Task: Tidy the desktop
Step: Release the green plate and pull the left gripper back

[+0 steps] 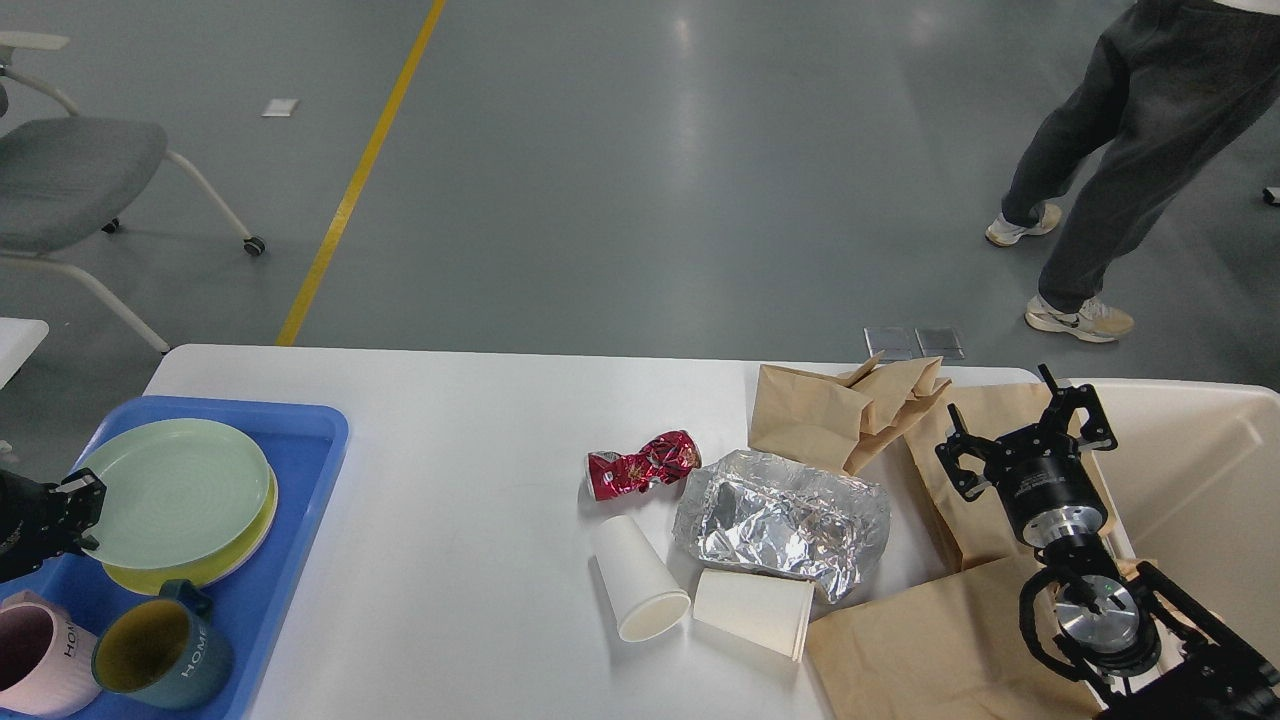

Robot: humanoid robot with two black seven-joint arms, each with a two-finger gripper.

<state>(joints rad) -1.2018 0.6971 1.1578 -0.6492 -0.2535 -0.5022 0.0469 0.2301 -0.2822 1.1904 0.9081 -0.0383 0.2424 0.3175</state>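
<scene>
On the white desk (470,520), which fills the lower middle of the view, the crushed red can (641,465) serves as the landmark. Just below the can lies a white paper cup (637,578) on its side, and right of that cup a second paper cup (752,611) lies tipped too. Right of the can, almost touching it, sits a crumpled foil container (782,522). Up and to the right of the can a creased brown paper bag (838,412) rests near the far edge of the desk, and another brown paper bag (930,645) lies flat well to the can's lower right. Far right of the can a cream bin (1205,480) stands at the end of the desk.

Far left of the can a blue tray (300,470) sits on the desk's left end. On it lies a yellow plate, with a pale green plate (175,492) held just above it. Below the plates stand a teal mug (160,655) and a pink mug (40,665).

The left end effector (85,510) touches the left rim of the green plate, its fingers closed on that rim. The right end effector (1025,440) hovers far right of the can, above the paper bags and beside the bin, with its fingers spread apart and nothing between them
</scene>
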